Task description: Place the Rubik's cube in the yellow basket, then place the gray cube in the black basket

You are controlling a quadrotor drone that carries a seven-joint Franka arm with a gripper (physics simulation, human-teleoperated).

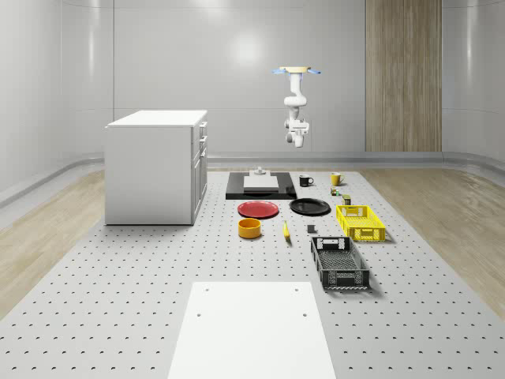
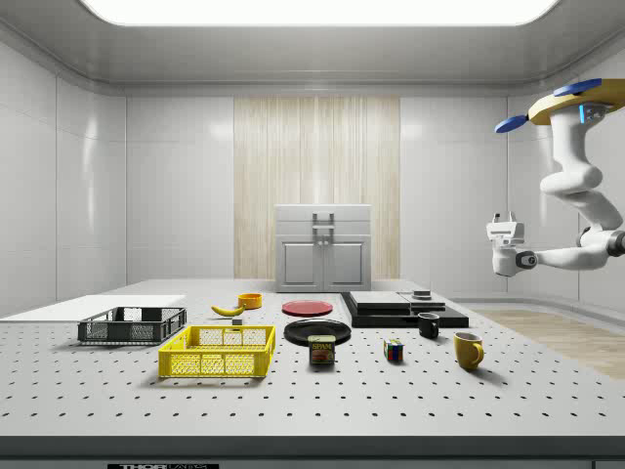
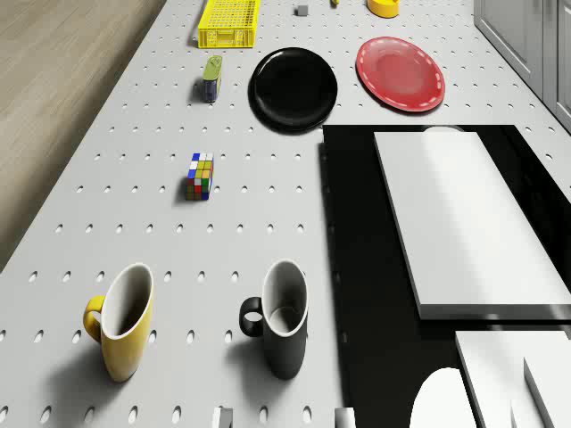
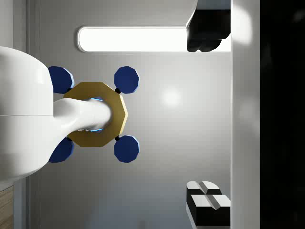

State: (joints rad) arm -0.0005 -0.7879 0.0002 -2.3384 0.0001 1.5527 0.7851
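The Rubik's cube (image 3: 200,176) (image 2: 393,350) (image 1: 334,192) stands on the perforated table between the mugs and a can. The yellow basket (image 1: 360,222) (image 2: 218,351) (image 3: 228,22) lies farther along the table, and the black basket (image 1: 339,262) (image 2: 132,324) lies beyond it. A small gray cube (image 1: 312,230) (image 3: 302,10) sits beside the yellow basket. The drone (image 1: 296,71) (image 2: 576,103) hovers high over the table's far end, at the side view's right. My gripper (image 2: 504,223) (image 1: 297,142) (image 4: 209,119) hangs well above the table, open and empty, turned up toward the drone.
A yellow mug (image 3: 120,321) and a black mug (image 3: 281,316) stand near the Rubik's cube. A black slab with white blocks (image 3: 464,223), a black plate (image 3: 293,87), a red plate (image 3: 401,73), a can (image 3: 211,78), a banana (image 1: 286,230), a yellow bowl (image 1: 250,228) and a white cabinet (image 1: 154,166) also stand here.
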